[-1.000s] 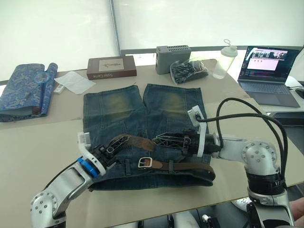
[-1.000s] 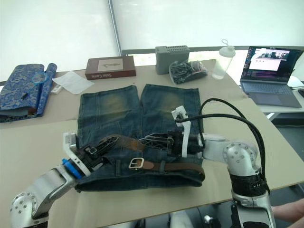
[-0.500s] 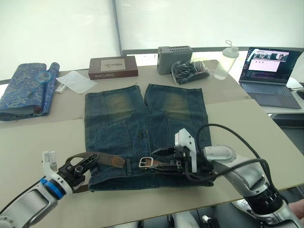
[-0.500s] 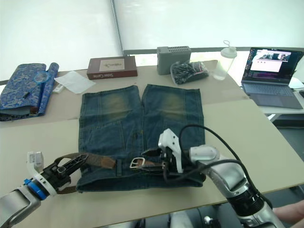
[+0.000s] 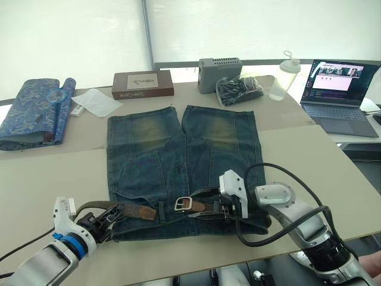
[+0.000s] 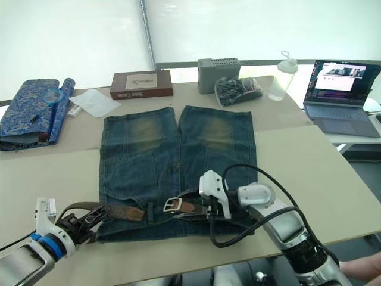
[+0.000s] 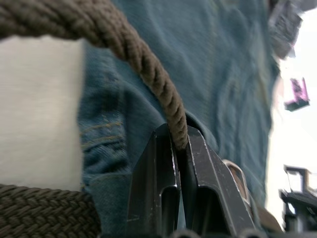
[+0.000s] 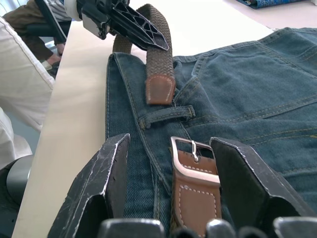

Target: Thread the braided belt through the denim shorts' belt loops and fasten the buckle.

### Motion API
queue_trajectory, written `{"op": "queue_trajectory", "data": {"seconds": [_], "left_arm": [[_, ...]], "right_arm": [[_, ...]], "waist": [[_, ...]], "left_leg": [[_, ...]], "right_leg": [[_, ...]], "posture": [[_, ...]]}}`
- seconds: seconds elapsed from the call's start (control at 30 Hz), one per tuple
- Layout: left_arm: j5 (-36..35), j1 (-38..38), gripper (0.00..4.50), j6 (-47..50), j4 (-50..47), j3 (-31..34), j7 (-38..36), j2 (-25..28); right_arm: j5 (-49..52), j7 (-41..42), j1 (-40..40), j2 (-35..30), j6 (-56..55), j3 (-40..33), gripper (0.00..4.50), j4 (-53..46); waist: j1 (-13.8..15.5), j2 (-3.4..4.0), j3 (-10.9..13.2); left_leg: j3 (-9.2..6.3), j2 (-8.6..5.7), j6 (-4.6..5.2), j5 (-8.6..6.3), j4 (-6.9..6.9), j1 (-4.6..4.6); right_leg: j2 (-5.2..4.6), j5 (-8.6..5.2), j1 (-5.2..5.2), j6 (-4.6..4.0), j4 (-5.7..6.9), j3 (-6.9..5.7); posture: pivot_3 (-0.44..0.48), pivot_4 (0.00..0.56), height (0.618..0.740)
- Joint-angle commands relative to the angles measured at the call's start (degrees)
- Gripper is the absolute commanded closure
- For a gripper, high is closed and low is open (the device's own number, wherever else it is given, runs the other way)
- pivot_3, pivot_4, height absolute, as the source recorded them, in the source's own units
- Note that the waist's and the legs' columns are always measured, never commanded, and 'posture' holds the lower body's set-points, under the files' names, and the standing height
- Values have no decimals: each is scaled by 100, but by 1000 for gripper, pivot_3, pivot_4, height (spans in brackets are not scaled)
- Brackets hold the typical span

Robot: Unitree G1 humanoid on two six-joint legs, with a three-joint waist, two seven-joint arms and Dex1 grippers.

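The denim shorts (image 5: 181, 161) lie flat on the table (image 5: 47, 179), legs pointing away from the robot, waistband along the near edge.

The braided belt (image 5: 128, 210) runs along the waistband. Its leather-tipped end lies on the waistband just left of a belt loop (image 8: 166, 115), with the braided part looping off the shorts' left edge onto the table. The buckle (image 5: 182, 204) sits on the waistband near the shorts' centre, flat, prong visible, brown leather tab behind it.

Left arm: low and extended along the table at the shorts' near-left corner. Left gripper (image 5: 106, 217) is clamped on the braided belt, strap pinched between the two black fingers (image 7: 148, 188) in the wrist view.

Right arm: elbow bent, forearm reaching in from the right, lying low over the waistband. Right gripper (image 8: 171, 186) has its fingers spread wide, straddling the buckle and leather tab, gripping nothing; the tips rest close to the denim.
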Motion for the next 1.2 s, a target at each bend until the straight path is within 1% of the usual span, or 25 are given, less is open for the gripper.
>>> {"op": "queue_trajectory", "data": {"seconds": [0.03, 0.17, 0.3, 0.43, 0.57, 0.67, 0.8, 0.9, 0.93, 1.03, 1.1, 1.13, 1.2], "left_arm": [[-45, 21, 4500, -423, -413, -255, 592, 147], [-45, -260, 4500, -739, -583, -578, 995, 327], [-45, -405, 4500, -889, -714, -831, 1179, 534], [-45, -513, 4500, -1086, -853, -1142, 1260, 563], [-45, -520, 4500, -1362, -1040, -1548, 1429, 457], [-45, -524, 4500, -1701, -1203, -2057, 1652, 170], [-45, -503, 4500, -1993, -1272, -2432, 1867, -53], [-45, -329, 4500, -1741, -1097, -2694, 1621, 72], [-45, -336, 4500, -1761, -1006, -2738, 1583, -105], [-45, -290, 4500, -1630, -829, -2897, 1397, -349], [-45, -233, 4500, -1462, -643, -2845, 1300, -510], [-45, -171, 4500, -1285, -475, -2736, 1132, -543], [-45, -70, 4500, -908, -178, -2519, 781, -605]], "right_arm": [[-77, 95, -15, 38, -246, -94, 1604, -55], [-151, 87, -45, 132, -256, -53, 1604, 1], [-159, 88, -15, 149, -200, -118, 1604, -30], [-146, 68, 25, 121, -138, -135, 1604, -92], [-145, 44, 57, 105, -111, -146, 1604, -123], [-143, 22, 87, 87, -88, -157, 1604, -154], [-149, 5, 87, 86, -47, -133, 1604, -188], [-161, 86, 92, 1, 5, -75, 1604, -255], [-213, 127, 78, -39, 9, -15, 1604, -262], [-328, 338, 54, -188, -38, 162, 1604, -308], [-353, 485, 18, -263, -35, 238, 1604, -338], [-436, 545, -3, -316, -90, 291, 1604, -331], [-644, 561, -45, -363, -224, 340, 1604, -258]], "waist": [[-1, 0, 0], [8, 0, 0], [3, 0, 0], [7, 0, 0], [8, 0, 0], [11, 0, 0], [12, 0, 0], [13, 0, 1], [11, 1, 2], [19, 3, 6], [21, 4, 6], [23, 4, 6], [37, 5, 5]], "left_leg": [[0, -1, 3, 1, -1, 1], [1, -2, 10, 7, -1, 0], [1, -5, 14, 10, -1, 4], [2, -6, 15, 11, -1, 3], [3, -7, 15, 11, -1, 4], [3, -7, 15, 11, -1, 5], [2, -6, 15, 11, -1, 8], [2, -6, 17, 10, -1, 15], [3, -6, 18, 9, -1, 20], [3, -7, 31, 2, -1, 56], [2, -6, 33, 1, -1, 63], [2, -8, 35, 0, -1, 64], [2, -10, 35, 0, -1, 66]], "right_leg": [[0, 0, 0, 0, 0, -4], [2, 0, 2, 0, -1, -8], [4, 0, 5, 0, -1, -15], [6, 0, 4, 0, -2, -17], [5, 0, 7, 0, -2, -16], [3, 0, 9, 0, -3, -15], [3, 0, 14, 0, -4, -13], [6, -1, 26, 0, -7, -16], [7, -2, 31, 1, -9, -18], [8, -19, 79, 13, -22, -28], [8, -34, 92, 12, -27, -33], [6, -56, 93, 46, -25, -31], [5, -58, 94, 52, -22, -31]], "posture": [[0, 150, 740], [0, 150, 740], [0, 150, 740], [0, 150, 740], [0, 150, 740], [0, 150, 740], [0, 150, 740], [0, 150, 740], [0, 150, 740], [0, 150, 740], [0, 150, 740], [0, 150, 740], [0, 150, 740]]}}
